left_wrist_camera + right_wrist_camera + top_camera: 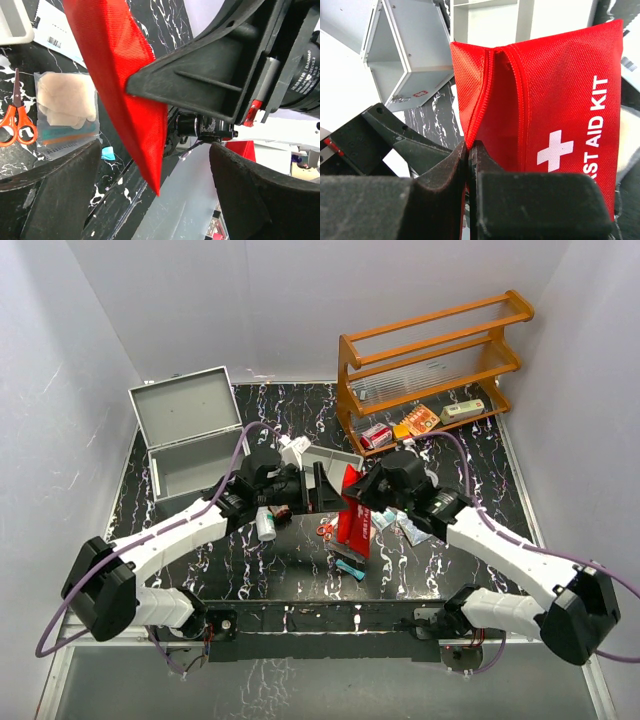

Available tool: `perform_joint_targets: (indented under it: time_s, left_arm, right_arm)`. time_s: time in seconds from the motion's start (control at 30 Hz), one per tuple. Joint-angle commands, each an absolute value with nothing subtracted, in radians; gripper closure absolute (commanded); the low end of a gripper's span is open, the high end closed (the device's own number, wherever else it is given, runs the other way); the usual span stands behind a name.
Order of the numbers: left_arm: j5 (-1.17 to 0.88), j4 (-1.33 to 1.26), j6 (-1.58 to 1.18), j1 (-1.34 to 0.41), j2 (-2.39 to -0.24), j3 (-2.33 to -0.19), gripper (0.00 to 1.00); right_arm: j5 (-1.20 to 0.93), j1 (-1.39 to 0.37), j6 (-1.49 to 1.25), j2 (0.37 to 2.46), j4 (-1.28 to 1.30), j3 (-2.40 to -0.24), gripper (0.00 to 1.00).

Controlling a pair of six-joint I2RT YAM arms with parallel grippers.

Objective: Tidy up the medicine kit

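**Item 1: medicine kit** (186,412). Silver-grey metal case at 10 o'clock on the black marbled table (200,560). The lid stands raised behind the open body. No gripper touches it. The right wrist view shows it at upper left (405,65), with a small red-cross mark on its front.

**Item 2: red pouch** (355,518). Fabric, lettered FIRST AID KIT with a white cross (555,125). It is held upright near the table's centre, at 4 o'clock from the kit and well apart from it.

**Item 3: right gripper** (368,490). Its jaws are clenched on the pouch's zipped edge (467,150), with the fabric pinched between the 2 pads.

**Item 4: left gripper** (322,490). It is released, with its 2 fingers (55,200) spread wide. The pouch's lower corner (115,60) hangs between them, with no contact visible.

**Item 5: grey tray** (330,455). Shallow, at 12 o'clock from the pouch and just behind both grippers.

**Item 6: wooden rack** (430,355). It sits at 1 o'clock on the table, with small packets on its lowest shelf.

**Item 7: loose goods on the table**
- Orange-handled scissors (325,530) lie at 8 o'clock from the pouch (also seen at (15,120)).
- A gauze packet (67,110) lies just beside the scissors.
- A white bottle (266,526) lies at 9 o'clock from the pouch.
- A blue item (350,568), too small to identify, lies at 6 o'clock from the pouch.
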State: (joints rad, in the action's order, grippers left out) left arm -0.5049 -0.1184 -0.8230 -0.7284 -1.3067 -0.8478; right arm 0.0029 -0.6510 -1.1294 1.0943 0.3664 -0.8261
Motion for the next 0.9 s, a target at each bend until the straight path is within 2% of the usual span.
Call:
perform_joint_targets:
  time_s: [0.0, 0.3, 0.63, 0.87]
  left_arm:
    - [-0.46, -0.109, -0.818, -0.729, -1.227, -0.823, 0.15]
    - [-0.359, 0.039, -0.736, -0.73, -1.172, -0.81, 0.39]
    - [-0.356, 0.035, -0.711, -0.729, -1.205, -0.816, 0.66]
    - [-0.339, 0.031, -0.689, -0.73, -1.213, -0.819, 0.97]
  right_arm:
    - [0.091, -0.712, -1.193, 1.153, 0.215, -0.907, 1.0]
    - [0.065, -0.742, -1.211, 1.232, 0.143, -0.932, 1.0]
    - [-0.005, -0.743, -1.197, 1.243, 0.067, -0.898, 1.0]
    - [0.002, -0.742, -1.161, 1.26, 0.12, -0.914, 1.0]
